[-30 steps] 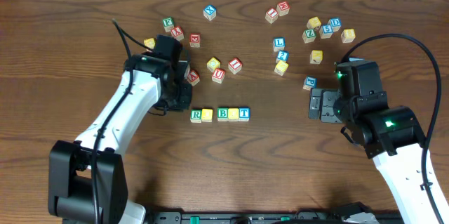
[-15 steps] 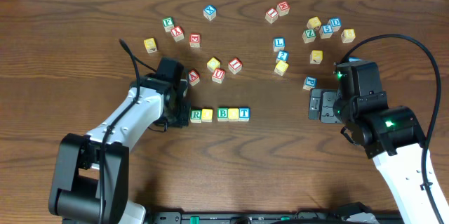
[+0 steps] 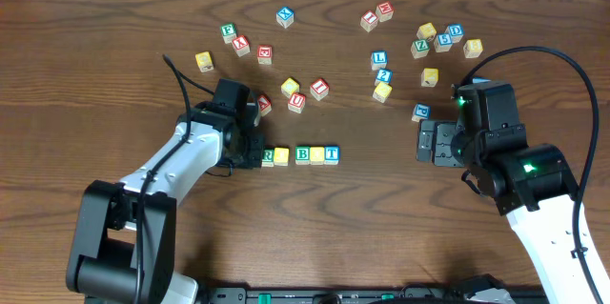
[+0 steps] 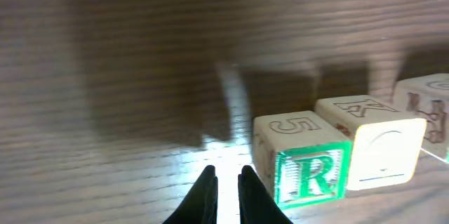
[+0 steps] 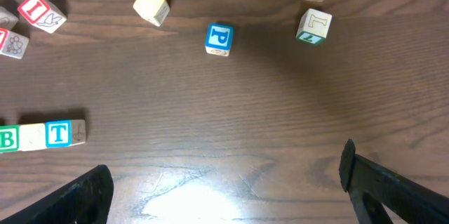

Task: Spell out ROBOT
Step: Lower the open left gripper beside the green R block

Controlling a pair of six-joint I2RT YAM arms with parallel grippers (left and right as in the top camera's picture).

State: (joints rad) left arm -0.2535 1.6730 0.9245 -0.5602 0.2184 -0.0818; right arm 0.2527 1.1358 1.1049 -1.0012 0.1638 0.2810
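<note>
A row of letter blocks lies mid-table: a green R block (image 3: pixel 267 156), a yellow block (image 3: pixel 281 156), a gap, then a green B block (image 3: pixel 303 154), a yellow block (image 3: pixel 317 154) and a blue T block (image 3: pixel 332 153). My left gripper (image 3: pixel 251 149) is shut and empty, its tips low on the table just left of the R block (image 4: pixel 309 176). My right gripper (image 3: pixel 422 142) is open and empty over bare table at the right. The B and T blocks (image 5: pixel 58 133) show in the right wrist view.
Loose blocks lie scattered behind the row: a red A (image 3: pixel 262 105), a red U (image 3: pixel 296 103), a yellow one (image 3: pixel 290 87), a blue P (image 3: pixel 421 111) and a cluster at the back right (image 3: pixel 443 40). The left arm's cable (image 3: pixel 176 70) arcs above the table.
My left gripper has moved down at the left end of the row by the R. The right arm has stayed still.
</note>
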